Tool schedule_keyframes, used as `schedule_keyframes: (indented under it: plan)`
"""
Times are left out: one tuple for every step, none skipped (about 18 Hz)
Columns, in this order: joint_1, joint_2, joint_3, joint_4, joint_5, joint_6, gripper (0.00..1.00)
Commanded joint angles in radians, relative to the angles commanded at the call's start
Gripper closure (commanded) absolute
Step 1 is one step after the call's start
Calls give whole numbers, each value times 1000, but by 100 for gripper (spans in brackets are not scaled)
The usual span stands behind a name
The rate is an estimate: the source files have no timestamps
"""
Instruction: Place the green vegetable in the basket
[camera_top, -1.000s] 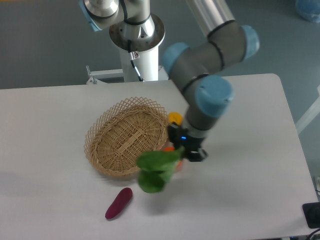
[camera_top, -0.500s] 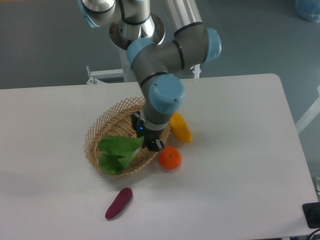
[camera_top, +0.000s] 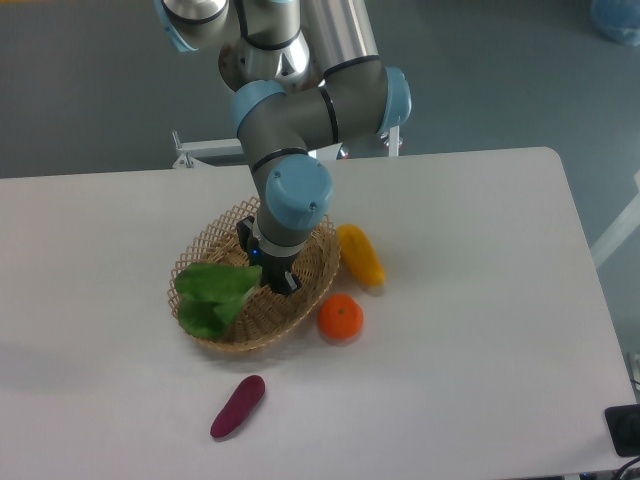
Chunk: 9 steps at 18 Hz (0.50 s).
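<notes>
The green vegetable (camera_top: 213, 295), a leafy bok choy, hangs over the left part of the tan wicker basket (camera_top: 308, 290). My gripper (camera_top: 272, 281) is shut on its stem end, right of the leaves and over the basket's middle. The fingertips are mostly hidden by the wrist and the leaves. I cannot tell whether the leaves touch the basket floor.
A yellow-orange oblong vegetable (camera_top: 361, 254) lies just right of the basket. An orange round fruit (camera_top: 341, 317) sits at the basket's lower right rim. A purple oblong vegetable (camera_top: 238, 406) lies in front of the basket. The arm's base stands behind the table.
The gripper has carried the bok choy leftward, from right of the basket near the orange fruit to over the basket's left part.
</notes>
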Motion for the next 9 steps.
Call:
schedule_keyframes:
  plan:
    - [0, 0, -2, -2, 3, 3, 17]
    - [0, 0, -2, -2, 6, 3, 13]
    - [0, 0, 0, 0, 11, 3, 7]
    - [0, 0, 6, 2, 11, 2, 2]
    - [0, 0, 17, 2, 11, 2, 1]
    - [0, 0, 23, 2, 11, 0, 0]
    - [0, 0, 28, 2, 11, 0, 0]
    - [0, 0, 38, 2, 11, 2, 0]
    - [0, -2, 57, 5, 11, 3, 0]
